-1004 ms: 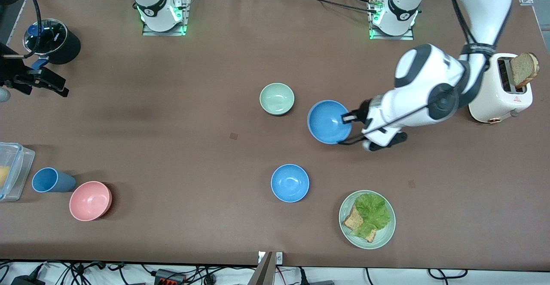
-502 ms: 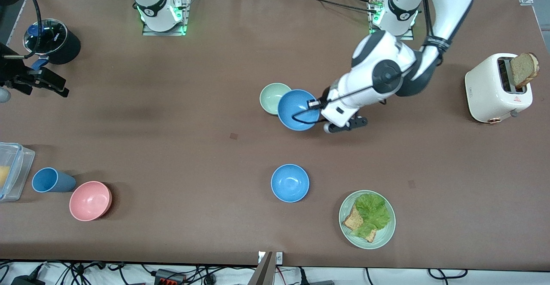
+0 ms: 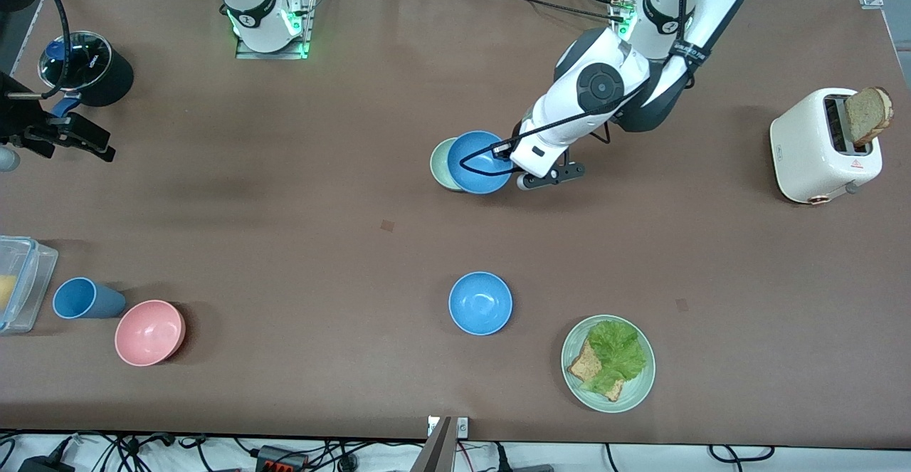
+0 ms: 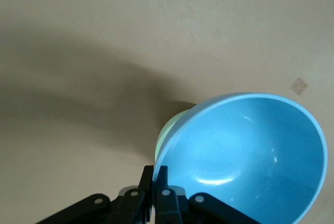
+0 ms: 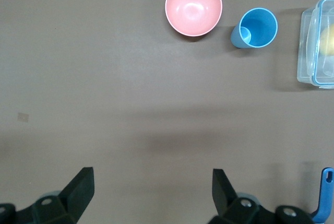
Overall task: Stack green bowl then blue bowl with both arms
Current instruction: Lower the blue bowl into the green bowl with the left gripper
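Black fingers of the right gripper [image 5: 151, 187] stand spread and empty, waiting at the right arm's end of the table near the black pot, well away from the small pink bowl [image 5: 193, 7] and blue cup [image 5: 258, 27]. Mid-table, the small pale mint-green bowl [image 3: 439, 164] sits almost covered by the sky-blue bowl [image 3: 478, 162], which the left gripper [image 3: 500, 150] pinches by its rim, directly over the green one, slightly off-centre toward the left arm's end; judging by this, lowering remains.

place: robot lab | cues: bolted arm bases [image 3: 270, 20], cables [image 3: 285, 454], brown table [image 3: 285, 194]
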You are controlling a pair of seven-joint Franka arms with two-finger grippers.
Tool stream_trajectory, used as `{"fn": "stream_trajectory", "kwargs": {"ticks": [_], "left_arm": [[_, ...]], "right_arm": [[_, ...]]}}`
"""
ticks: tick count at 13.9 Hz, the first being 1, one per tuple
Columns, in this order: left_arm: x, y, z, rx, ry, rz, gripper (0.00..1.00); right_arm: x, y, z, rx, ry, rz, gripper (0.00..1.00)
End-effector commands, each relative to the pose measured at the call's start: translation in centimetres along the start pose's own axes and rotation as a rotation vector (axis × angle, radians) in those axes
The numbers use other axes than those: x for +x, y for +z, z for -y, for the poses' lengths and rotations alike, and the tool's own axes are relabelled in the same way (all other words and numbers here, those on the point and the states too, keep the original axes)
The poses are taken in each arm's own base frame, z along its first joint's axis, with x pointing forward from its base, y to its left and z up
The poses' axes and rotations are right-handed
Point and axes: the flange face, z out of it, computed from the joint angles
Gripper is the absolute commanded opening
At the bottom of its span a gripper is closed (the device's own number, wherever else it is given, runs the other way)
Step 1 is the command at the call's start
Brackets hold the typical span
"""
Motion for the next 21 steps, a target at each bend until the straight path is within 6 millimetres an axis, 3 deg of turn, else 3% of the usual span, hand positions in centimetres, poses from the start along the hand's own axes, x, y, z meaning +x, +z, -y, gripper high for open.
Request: {"fn": "stream_trajectory", "kwargs": {"ticks": [1, 10, 21], "left_arm": [[-2.5, 1.9, -0.4, -0.01, -0.04, -0.026, 0.0], [-3.4, 6.5, -1.1, -0.037, -0.111, 0.015, 0.0], [-3.6, 8.7, -0.4, -0.029, -0.086, 0.003, 0.0]], "right_arm": [[0.2, 0.2, 0.1, -0.013, -0.008, 0.001, 1.0], [0.1, 0.2, -0.1, -0.013, -0.004, 0.003, 1.0], [0.1, 0.1, 0.1, -0.013, -0.008, 0.004, 1.0]]}}
